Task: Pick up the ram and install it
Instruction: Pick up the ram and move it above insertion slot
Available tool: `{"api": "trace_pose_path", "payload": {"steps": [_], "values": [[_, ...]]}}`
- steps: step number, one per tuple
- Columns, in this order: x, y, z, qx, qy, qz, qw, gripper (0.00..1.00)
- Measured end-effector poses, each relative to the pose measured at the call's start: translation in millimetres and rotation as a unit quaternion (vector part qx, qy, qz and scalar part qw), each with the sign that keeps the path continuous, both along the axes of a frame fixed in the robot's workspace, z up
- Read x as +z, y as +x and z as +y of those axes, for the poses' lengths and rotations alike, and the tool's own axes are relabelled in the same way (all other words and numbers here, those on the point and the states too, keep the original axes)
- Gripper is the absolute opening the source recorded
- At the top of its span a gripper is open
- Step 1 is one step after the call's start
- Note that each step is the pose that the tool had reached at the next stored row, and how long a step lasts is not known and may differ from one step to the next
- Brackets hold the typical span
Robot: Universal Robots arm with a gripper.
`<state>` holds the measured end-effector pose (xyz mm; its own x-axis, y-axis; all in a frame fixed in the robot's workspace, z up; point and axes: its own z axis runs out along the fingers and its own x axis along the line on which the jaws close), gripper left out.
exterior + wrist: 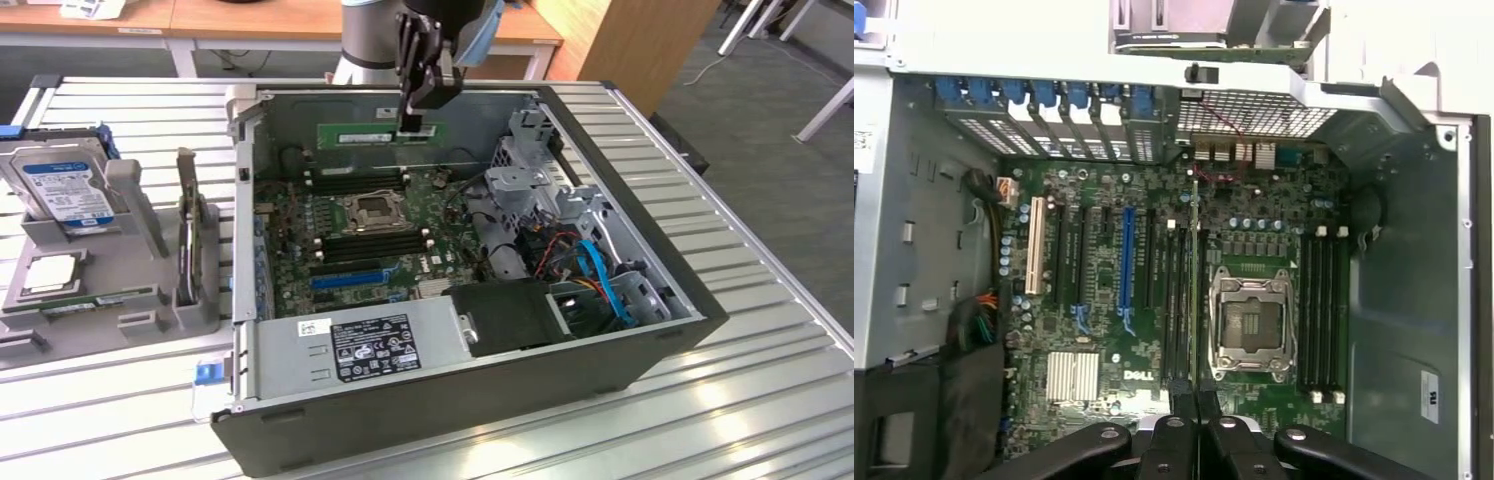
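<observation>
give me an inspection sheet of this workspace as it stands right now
surface: slatted metal table with an open computer case lying on it
job's things: ram held over the motherboard, looks not yet seated in a slot
clutter: hard drive and processor chip in a grey fixture at the exterior view's left
grippers: hand shut on the ram
cables: blue cable and red wires inside the case
surroundings: wooden desks behind the table
</observation>
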<state>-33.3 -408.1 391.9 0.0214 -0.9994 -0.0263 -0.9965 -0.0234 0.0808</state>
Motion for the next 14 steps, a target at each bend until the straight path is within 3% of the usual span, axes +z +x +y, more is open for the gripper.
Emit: {"api": "trace_pose_path", "payload": {"steps": [7, 14], "values": [[-0.7, 0.1, 0.7, 0.0, 0.0002, -0.0001, 1.0, 0.12], [-10.3, 0.0, 0.6, 0.0, 0.0, 0.0, 1.0, 0.12]]}}
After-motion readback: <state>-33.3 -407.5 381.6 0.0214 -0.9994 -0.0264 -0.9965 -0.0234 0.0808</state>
